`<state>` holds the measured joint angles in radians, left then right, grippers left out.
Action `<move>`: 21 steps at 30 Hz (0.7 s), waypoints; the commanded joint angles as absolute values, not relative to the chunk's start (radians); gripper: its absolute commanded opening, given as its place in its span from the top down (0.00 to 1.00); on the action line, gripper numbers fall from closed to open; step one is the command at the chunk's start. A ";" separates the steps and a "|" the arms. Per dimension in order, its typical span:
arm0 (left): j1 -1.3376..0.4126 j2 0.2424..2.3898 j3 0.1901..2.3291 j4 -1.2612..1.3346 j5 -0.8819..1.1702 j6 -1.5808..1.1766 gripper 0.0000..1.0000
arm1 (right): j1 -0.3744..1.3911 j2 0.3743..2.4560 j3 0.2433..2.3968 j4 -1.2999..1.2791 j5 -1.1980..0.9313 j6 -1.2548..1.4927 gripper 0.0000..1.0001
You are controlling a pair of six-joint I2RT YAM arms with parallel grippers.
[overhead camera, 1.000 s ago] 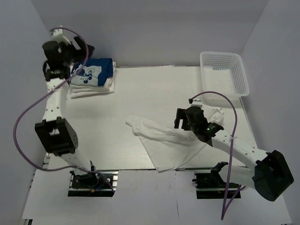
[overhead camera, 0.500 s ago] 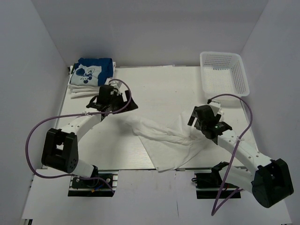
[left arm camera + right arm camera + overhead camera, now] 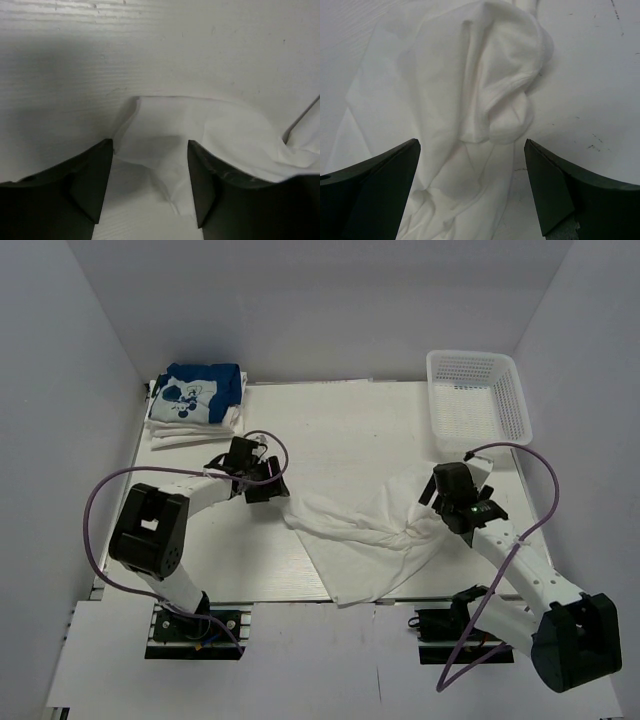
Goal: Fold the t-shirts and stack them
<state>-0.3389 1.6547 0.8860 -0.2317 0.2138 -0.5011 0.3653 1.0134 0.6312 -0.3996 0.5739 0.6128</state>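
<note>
A crumpled white t-shirt lies spread on the table's middle. My left gripper sits low at the shirt's left corner. In the left wrist view its fingers straddle that corner of white cloth, open, with a gap on both sides. My right gripper hovers over the shirt's bunched right end, and in the right wrist view its jaws stand wide open above a rolled fold without touching it. A stack of folded t-shirts, with a blue printed one on top and white ones below, rests at the back left.
A white mesh basket stands at the back right corner. Purple cables loop off both arms. The table's front edge runs just below the shirt's hem.
My left arm swung from the folded stack down to the shirt's left corner, and its jaws have narrowed slightly. My right gripper slid rightward along the shirt, staying wide open.
</note>
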 commanded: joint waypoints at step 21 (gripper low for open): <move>-0.337 1.404 0.810 -0.061 0.193 -0.502 1.00 | 0.152 1.251 0.709 -0.121 0.469 0.494 0.26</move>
<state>-0.3416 1.4628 0.8234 -0.1257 0.1905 -0.4984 0.1654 1.1942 0.6575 -0.2310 0.4984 0.4946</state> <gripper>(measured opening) 0.024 0.781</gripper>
